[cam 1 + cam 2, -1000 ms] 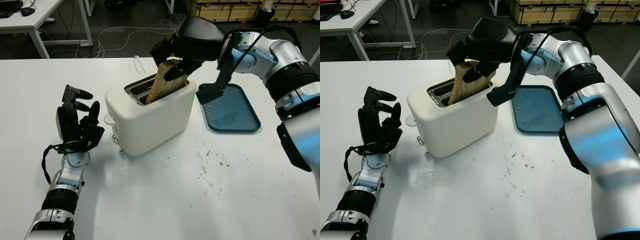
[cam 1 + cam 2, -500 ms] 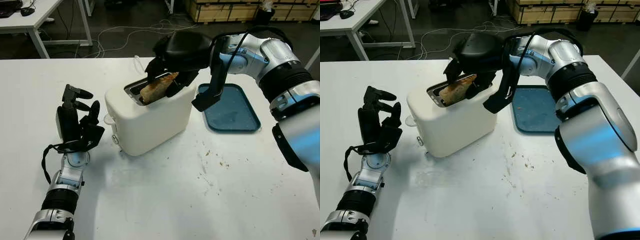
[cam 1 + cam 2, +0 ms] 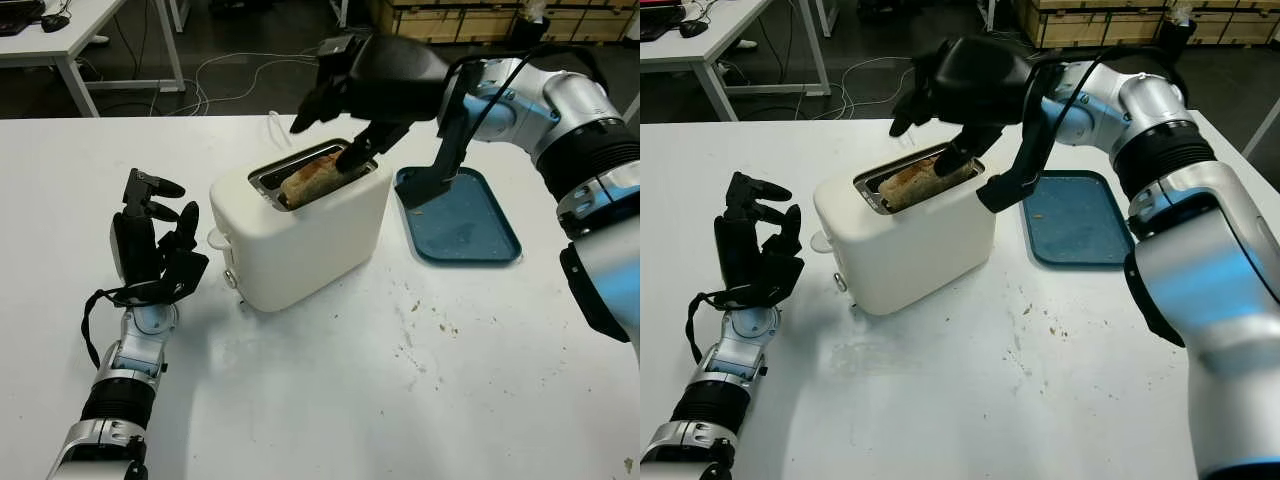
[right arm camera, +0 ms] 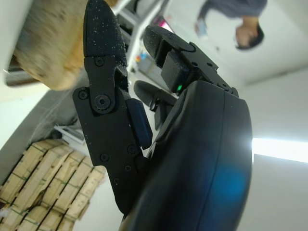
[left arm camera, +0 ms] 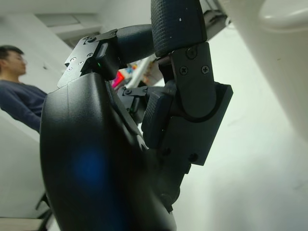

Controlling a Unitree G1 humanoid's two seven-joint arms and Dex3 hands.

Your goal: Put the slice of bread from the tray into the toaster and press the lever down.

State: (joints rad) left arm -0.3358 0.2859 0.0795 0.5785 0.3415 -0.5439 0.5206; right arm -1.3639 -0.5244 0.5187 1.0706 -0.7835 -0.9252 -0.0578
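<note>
The white bench (image 3: 330, 400) carries everything, crumbs scattered toward its 4 o'clock side. At its centre stands the cream toaster (image 3: 300, 230), and just to the toaster's 3 o'clock lies the blue tray (image 3: 470, 225), which now holds only crumbs. The slice of bread (image 3: 312, 175) sits in the nearer slot of the toaster, its browned top edge standing a little proud of the rim and leaning slightly along the slot.

The right hand (image 3: 350, 110) hangs above the toaster's top; it grasps nothing, and one finger reaches down to touch or nearly touch the 3 o'clock end of the slice. I cannot tell whether it actually presses on the bread. The left hand (image 3: 155, 240) stands upright at the toaster's 9 o'clock, close to but apart from the casing, fingers curled and holding nothing.

Judging from this, the loading step is at its end: the bread is in the slot, though not fully seated. What remains is the lever (image 3: 217, 238), the rounded cream knob on the toaster's 9 o'clock end face, which looks not yet pressed. The next move probably calls for a hand to come over that knob and push straight down; the left one is nearest. The toaster may slide or tip unless the push is kept vertical.
</note>
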